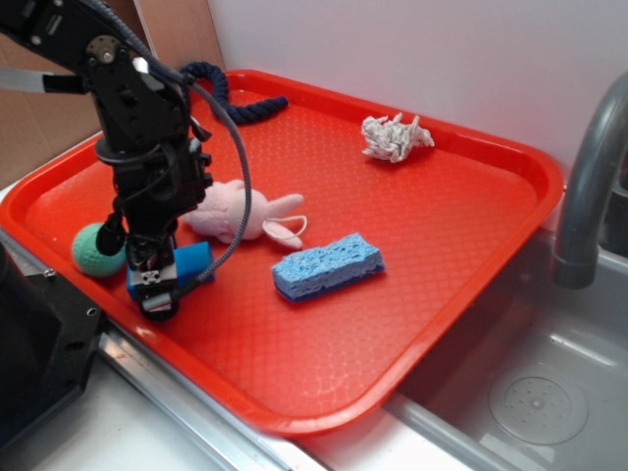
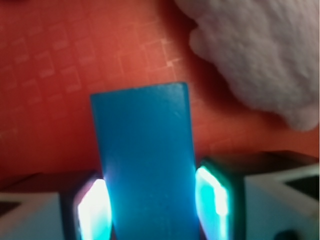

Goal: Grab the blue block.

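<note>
You are almost done: your end effector (image 1: 160, 287) is down over the block (image 1: 192, 263) on the tray (image 1: 412, 255), but the block is not lifted yet. The block sits between the two pads (image 2: 93, 212), near the ball (image 1: 96, 250) and the pink toy (image 1: 240, 214). The end effector looks narrow, pads right at the block's sides, though you cannot tell if it grips firmly.

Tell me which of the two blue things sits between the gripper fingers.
The blue block, smooth and saturated, sits between the fingers of the gripper. The paler, porous blue sponge lies apart, mid-tray.
</note>
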Controlling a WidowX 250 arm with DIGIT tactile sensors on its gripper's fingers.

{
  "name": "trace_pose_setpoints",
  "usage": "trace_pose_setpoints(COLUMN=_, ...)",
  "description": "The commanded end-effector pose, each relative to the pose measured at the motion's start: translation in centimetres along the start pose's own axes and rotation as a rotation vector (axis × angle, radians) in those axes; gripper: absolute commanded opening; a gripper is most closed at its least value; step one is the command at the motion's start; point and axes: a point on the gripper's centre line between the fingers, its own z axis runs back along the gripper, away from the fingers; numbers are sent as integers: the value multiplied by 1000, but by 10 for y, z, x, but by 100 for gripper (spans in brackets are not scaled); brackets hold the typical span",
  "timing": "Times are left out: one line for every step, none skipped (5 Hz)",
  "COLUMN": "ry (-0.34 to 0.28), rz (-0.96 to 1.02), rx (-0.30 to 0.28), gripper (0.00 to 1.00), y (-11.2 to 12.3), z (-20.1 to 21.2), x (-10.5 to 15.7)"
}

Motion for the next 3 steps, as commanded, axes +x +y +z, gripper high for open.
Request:
trace_pose_setpoints(ry=-109, rz=436, rx=91, gripper=0, y=35, z=88, x=-3)
trace_pose_setpoints(ry=-138, rz=689, rx=48, gripper=0, y=64, z=135, x=-22)
trace_pose_setpoints(ry=-190, rz=941, rx=53, gripper=0, y=80, z=183, x=-48)
